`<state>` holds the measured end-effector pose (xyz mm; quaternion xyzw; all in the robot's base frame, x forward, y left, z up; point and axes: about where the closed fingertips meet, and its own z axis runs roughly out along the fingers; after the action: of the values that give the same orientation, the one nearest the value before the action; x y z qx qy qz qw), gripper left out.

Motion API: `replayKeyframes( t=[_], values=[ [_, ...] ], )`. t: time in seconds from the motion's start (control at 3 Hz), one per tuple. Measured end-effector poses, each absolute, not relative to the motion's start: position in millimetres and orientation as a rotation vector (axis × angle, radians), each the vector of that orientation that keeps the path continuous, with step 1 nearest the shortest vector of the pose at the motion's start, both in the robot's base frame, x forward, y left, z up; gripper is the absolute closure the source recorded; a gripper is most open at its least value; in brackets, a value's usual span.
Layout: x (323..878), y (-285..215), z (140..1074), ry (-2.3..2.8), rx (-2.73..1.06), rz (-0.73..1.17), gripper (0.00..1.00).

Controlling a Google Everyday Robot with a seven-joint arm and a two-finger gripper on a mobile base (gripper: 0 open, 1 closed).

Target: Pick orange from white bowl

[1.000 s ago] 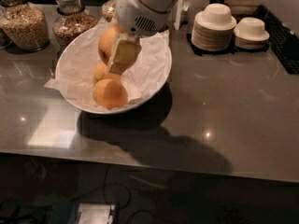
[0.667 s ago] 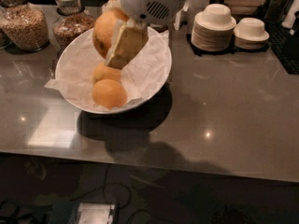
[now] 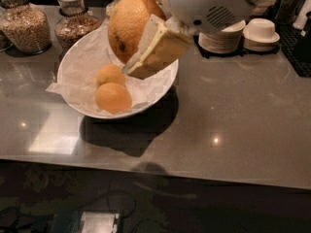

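My gripper (image 3: 128,52) is shut on the orange (image 3: 127,25), a reddish-orange fruit with a dark blemish on its skin. It holds the orange in the air above the far right part of the white bowl (image 3: 65,68). One cream-coloured finger (image 3: 158,47) lies across the orange's right side; the other finger is hidden behind the fruit. The bowl is lined with crumpled white paper and stands on the grey counter at the left.
Two other oranges lie in the bowl, one at the front (image 3: 113,97) and a smaller one behind it (image 3: 110,74). Two glass jars (image 3: 26,25) (image 3: 73,23) stand at the back left. Stacked small white bowls (image 3: 261,30) stand at the back right. The counter's front edge (image 3: 194,178) runs across below.
The gripper has lifted the orange up out of the bowl and toward the camera. The two other oranges have stayed in the bowl.
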<state>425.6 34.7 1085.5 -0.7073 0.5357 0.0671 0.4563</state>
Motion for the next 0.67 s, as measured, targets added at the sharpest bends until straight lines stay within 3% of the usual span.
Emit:
replayKeyframes(
  t=[0.67],
  values=[
    [400.5,51.4,1108.1,1.223,-1.740,0.195,1.00]
  ],
)
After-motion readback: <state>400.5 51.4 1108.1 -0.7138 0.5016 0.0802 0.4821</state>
